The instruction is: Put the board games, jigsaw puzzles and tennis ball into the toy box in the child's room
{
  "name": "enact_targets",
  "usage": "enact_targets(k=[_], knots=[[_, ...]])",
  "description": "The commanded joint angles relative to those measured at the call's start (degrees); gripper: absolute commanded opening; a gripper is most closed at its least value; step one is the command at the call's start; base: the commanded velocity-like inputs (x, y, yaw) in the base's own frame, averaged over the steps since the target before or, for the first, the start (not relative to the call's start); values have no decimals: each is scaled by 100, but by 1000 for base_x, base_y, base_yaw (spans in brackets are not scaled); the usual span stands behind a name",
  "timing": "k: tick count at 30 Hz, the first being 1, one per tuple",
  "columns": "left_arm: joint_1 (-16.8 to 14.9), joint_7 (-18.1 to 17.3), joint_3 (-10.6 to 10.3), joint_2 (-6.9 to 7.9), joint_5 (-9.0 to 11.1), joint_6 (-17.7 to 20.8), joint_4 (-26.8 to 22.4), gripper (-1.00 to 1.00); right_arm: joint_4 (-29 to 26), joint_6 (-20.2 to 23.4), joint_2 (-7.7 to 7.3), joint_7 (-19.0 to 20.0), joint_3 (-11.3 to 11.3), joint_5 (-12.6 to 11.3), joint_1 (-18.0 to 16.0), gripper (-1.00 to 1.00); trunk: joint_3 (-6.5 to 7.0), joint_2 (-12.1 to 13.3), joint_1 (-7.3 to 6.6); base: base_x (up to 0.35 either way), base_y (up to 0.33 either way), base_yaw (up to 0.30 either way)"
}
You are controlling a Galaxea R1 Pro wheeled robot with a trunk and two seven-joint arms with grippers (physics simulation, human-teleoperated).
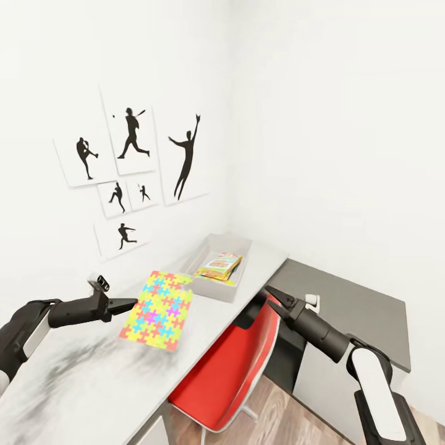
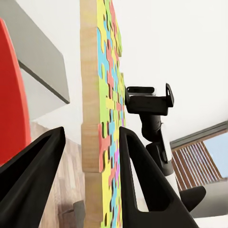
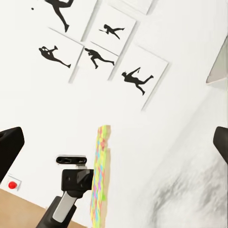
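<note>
A jigsaw puzzle (image 1: 157,309), a thin square with a yellow, pink, blue and green mosaic, hangs tilted just above the table (image 1: 80,383). My left gripper (image 1: 130,304) is shut on its near edge. The left wrist view shows that edge (image 2: 90,118) between the two black fingers (image 2: 142,180). The toy box (image 1: 213,290), a shallow light-grey bin, stands beyond the puzzle near the wall corner. Colourful flat board games (image 1: 219,267) lie inside it. My right gripper (image 1: 272,295) hovers open off the table's front edge, above the chair, pointing at the puzzle (image 3: 100,180).
A red chair (image 1: 228,371) is tucked under the table's front edge. The lower dark-grey wing (image 1: 352,309) extends to the right. Baseball-player silhouette prints (image 1: 133,133) hang on the white wall.
</note>
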Motion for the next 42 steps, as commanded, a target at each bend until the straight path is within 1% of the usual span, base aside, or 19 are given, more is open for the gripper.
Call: enact_targets(k=[1,11,23,30,42], knots=[[-8,-34,-21,6,7,60,2,-100,0,35,6,33,-16,24,-7,100,-10,-8,4,242,-184,-6],[-8,-34,-21,6,8,60,2,-100,0,35,6,19,3,33,-7,100,-10,-8,4,273,-149,11],[-6,-34,-21,6,7,60,2,-100,0,35,6,-3,4,32,-7,100,-10,-8,4,255,-241,254],[-9,-34,-21,6,7,60,2,-100,-1,35,6,2,8,33,-7,100,-10,-8,4,224,-244,74],[-8,-34,-17,6,9,58,2,-100,0,35,6,6,11,33,-7,100,-10,-8,4,8,-21,1]])
